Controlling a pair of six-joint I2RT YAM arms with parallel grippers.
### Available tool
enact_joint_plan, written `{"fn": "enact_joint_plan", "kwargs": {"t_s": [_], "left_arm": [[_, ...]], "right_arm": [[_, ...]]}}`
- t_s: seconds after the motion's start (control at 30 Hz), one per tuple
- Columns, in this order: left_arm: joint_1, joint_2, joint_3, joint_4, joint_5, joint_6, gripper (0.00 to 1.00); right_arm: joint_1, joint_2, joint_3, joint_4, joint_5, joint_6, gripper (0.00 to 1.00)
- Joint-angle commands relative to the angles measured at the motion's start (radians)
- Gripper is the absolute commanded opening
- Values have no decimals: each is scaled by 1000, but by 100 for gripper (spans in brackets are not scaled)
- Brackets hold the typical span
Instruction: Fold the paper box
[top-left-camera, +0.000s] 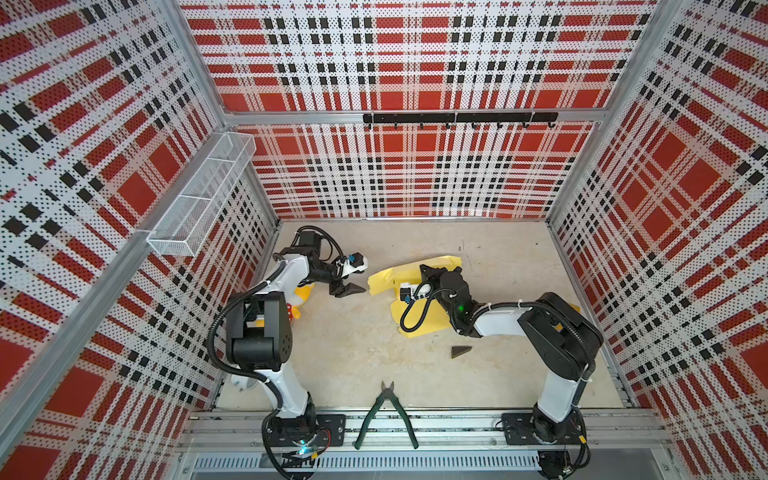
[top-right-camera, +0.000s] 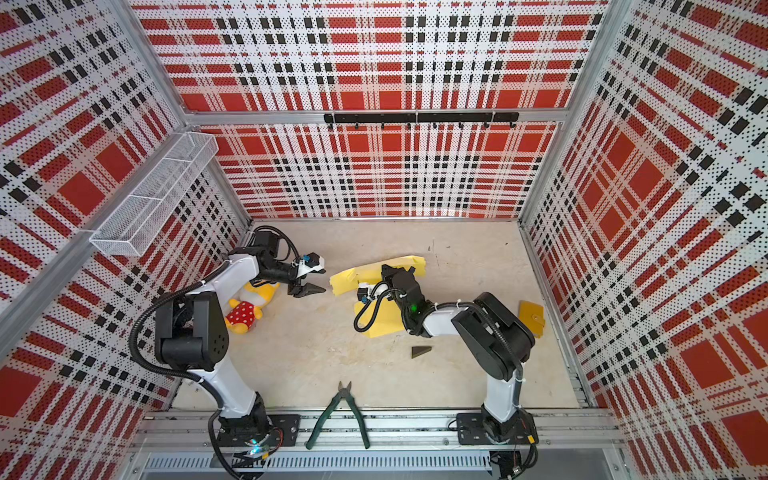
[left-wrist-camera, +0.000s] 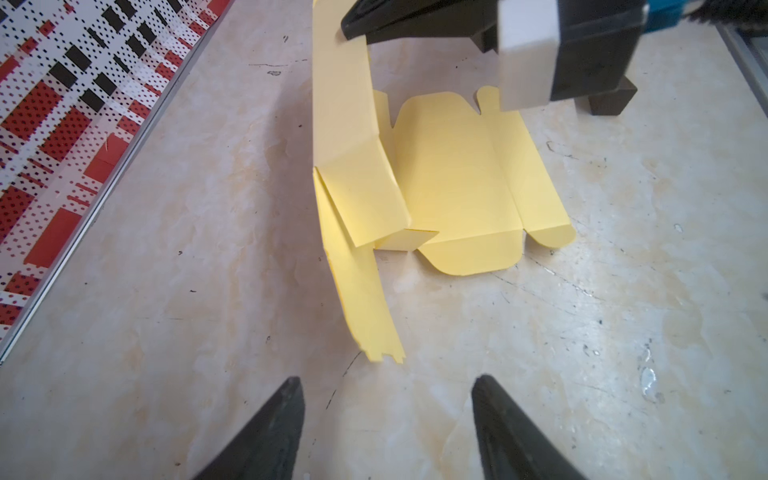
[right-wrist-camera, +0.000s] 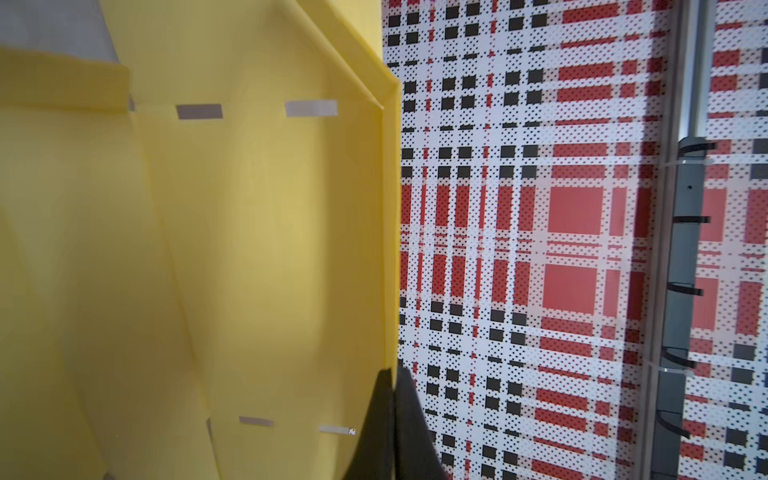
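Observation:
The paper box (top-left-camera: 382, 282) (top-right-camera: 345, 280) is a pale yellow die-cut sheet with flaps and slots, partly flat on the table and partly raised. In the left wrist view one long panel of the box (left-wrist-camera: 349, 124) stands up while the rest lies flat. My right gripper (right-wrist-camera: 392, 374) (left-wrist-camera: 357, 25) is shut on the raised edge of the sheet (right-wrist-camera: 249, 249); its arm hides the sheet's middle in both top views. My left gripper (top-left-camera: 353, 289) (top-right-camera: 309, 289) (left-wrist-camera: 386, 380) is open and empty, just left of the sheet's near flap, not touching it.
A yellow plush toy (top-right-camera: 249, 307) lies behind the left arm. Green pliers (top-left-camera: 386, 415) rest at the front edge, a dark wedge (top-left-camera: 460, 351) in front of the sheet, an orange-yellow flat piece (top-right-camera: 532, 316) at the right wall. A wire basket (top-left-camera: 203, 199) hangs left.

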Motion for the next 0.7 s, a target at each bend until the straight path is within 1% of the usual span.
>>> {"fn": "enact_joint_plan", "kwargs": {"t_s": [0.0,0.13,0.23,0.3,0.4,0.5,0.57,0.6,0.67], "left_arm": [[-22,38,64,-81,-32,179,68],[-53,64,106,-150,-93,273,65],[-61,67,105,-150,-117,294,63],[-57,70,118,-150,-139,292,63],[-46,77,131,-140,-133,249,62],[-66,78,95,-86,-180,211,62],[-91,65,46,-8,-223,179,62],[-100,54,18,52,-238,142,62],[-111,42,-17,133,-250,89,61]], "right_arm": [[21,14,-25,211,0,-86,0],[43,114,-17,376,58,-135,0],[68,192,-12,532,94,-186,0],[85,221,-20,587,107,-200,0],[96,241,-40,601,128,-205,0],[100,233,-54,602,147,-203,0],[103,223,-65,602,151,-204,0],[104,218,-69,602,152,-205,0],[108,215,-79,601,151,-204,0]]}}
